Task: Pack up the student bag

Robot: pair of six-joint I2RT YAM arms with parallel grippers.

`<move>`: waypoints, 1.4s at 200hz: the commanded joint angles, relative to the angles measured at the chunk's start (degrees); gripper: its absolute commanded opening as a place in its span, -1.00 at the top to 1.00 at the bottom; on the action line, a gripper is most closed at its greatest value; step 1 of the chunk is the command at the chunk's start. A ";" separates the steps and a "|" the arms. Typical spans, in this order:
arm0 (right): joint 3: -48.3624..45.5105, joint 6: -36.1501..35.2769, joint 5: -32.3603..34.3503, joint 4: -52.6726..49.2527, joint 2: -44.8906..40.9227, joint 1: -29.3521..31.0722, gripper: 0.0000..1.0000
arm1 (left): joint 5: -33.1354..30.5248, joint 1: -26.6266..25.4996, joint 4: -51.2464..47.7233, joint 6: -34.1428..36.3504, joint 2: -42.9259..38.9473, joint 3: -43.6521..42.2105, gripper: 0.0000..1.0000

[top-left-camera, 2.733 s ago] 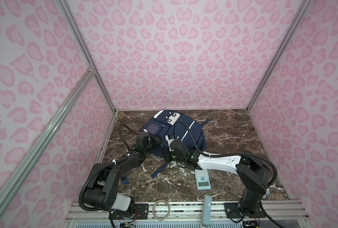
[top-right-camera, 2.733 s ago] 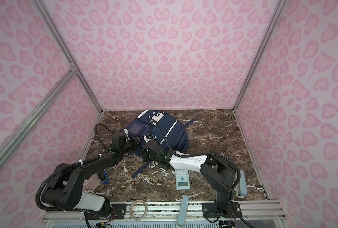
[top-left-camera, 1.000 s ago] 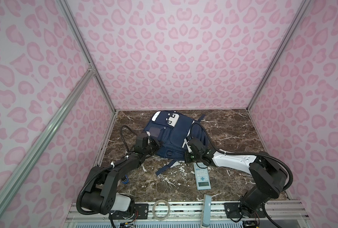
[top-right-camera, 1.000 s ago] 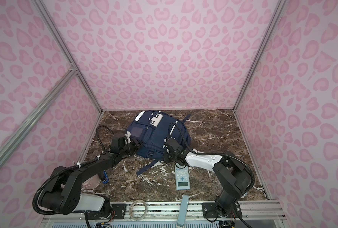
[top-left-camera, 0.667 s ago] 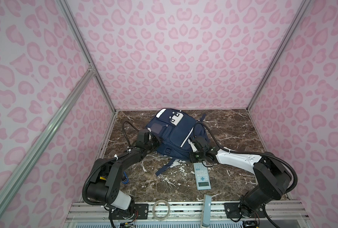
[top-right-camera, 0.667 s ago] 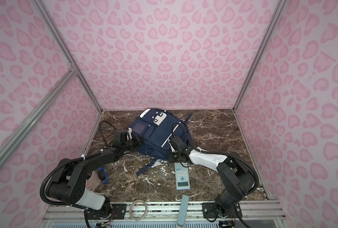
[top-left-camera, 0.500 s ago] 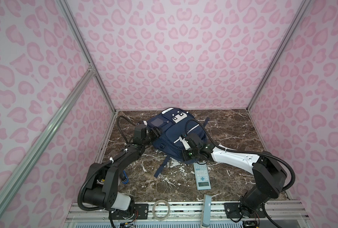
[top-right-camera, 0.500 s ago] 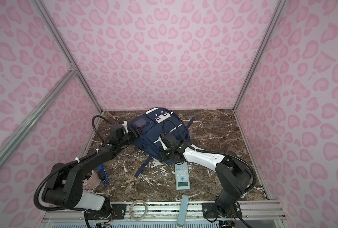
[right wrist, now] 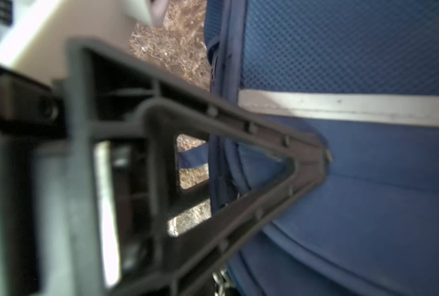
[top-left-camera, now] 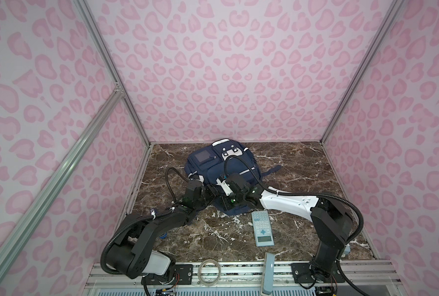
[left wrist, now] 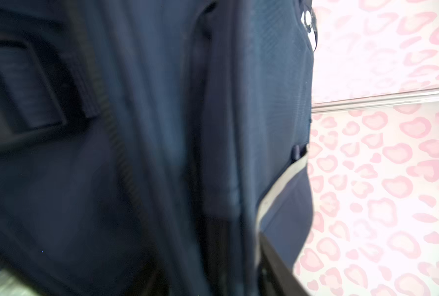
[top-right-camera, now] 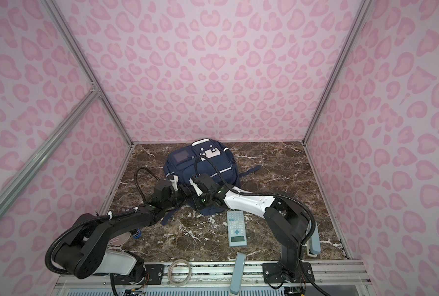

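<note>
The student bag is a navy backpack with white stripes and a studded white patch, and it stands at the back middle of the marble table in both top views. My left gripper reaches its near left side. In the left wrist view the student bag's fabric fills most of the frame, and I cannot tell how the jaws stand. My right gripper is shut low at the bag's near edge. A metal zip pull shows there. A black ribbed finger presses its tip on the blue cloth.
A light-blue calculator lies flat just in front of the bag. A clear ring and an upright pale-blue piece sit at the front rail. A small blue thing lies under the left arm. Pink walls close three sides.
The right gripper has come back leftwards along the bag's near edge, and the bag has turned and shifted with it. The left gripper has swung right, in to the bag's near side.
</note>
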 commanded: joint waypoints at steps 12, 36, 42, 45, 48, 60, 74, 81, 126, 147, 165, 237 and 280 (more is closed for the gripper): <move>-6.06 2.10 -1.76 1.99 -3.54 -3.51 1.00 | 0.08 0.00 0.09 0.77 1.12 1.94 0.93; -10.66 0.63 -2.51 -0.38 -5.91 -8.17 1.00 | 1.17 0.16 -1.58 2.02 0.94 2.66 0.93; -11.31 -0.09 -2.41 -1.31 -6.34 -9.29 1.00 | 1.44 0.34 -2.13 2.35 0.89 2.84 0.93; -11.63 -0.44 -2.30 -1.86 -6.55 -9.90 1.00 | 1.56 0.40 -2.35 2.53 0.87 2.89 0.93; -11.87 -0.89 -2.16 -2.35 -6.78 -10.49 1.00 | 1.67 0.48 -2.50 2.60 0.66 2.89 0.93; -12.81 -2.21 -1.26 -4.27 -7.67 -12.99 1.00 | 2.18 0.94 -2.80 3.06 0.20 2.64 0.93; -13.74 -3.37 -0.61 -5.52 -8.75 -16.64 1.00 | 3.86 1.71 -3.43 3.74 -0.17 2.60 0.93; -13.93 -3.89 -0.46 -5.82 -9.12 -18.66 1.00 | 5.01 2.16 -3.42 4.07 -0.36 2.65 0.94; -10.79 -6.48 1.96 -6.85 -6.61 -28.23 1.00 | 7.07 3.71 -8.88 8.69 -2.55 3.93 0.94; -10.69 -6.44 -0.49 -6.10 -7.43 -26.49 1.00 | 6.28 5.45 -11.90 11.27 -2.36 6.06 0.93; -10.25 -5.86 -1.51 -7.18 -9.14 -22.59 1.00 | 3.77 7.54 -15.27 14.53 -0.89 10.37 0.87; -3.77 4.93 -0.62 -0.83 -6.93 -4.65 1.00 | -6.60 13.25 -28.80 22.01 -6.08 17.86 -0.23; 1.10 6.42 -1.11 2.50 -1.23 -0.72 1.00 | -2.42 9.32 -23.38 10.16 -23.12 1.38 -0.57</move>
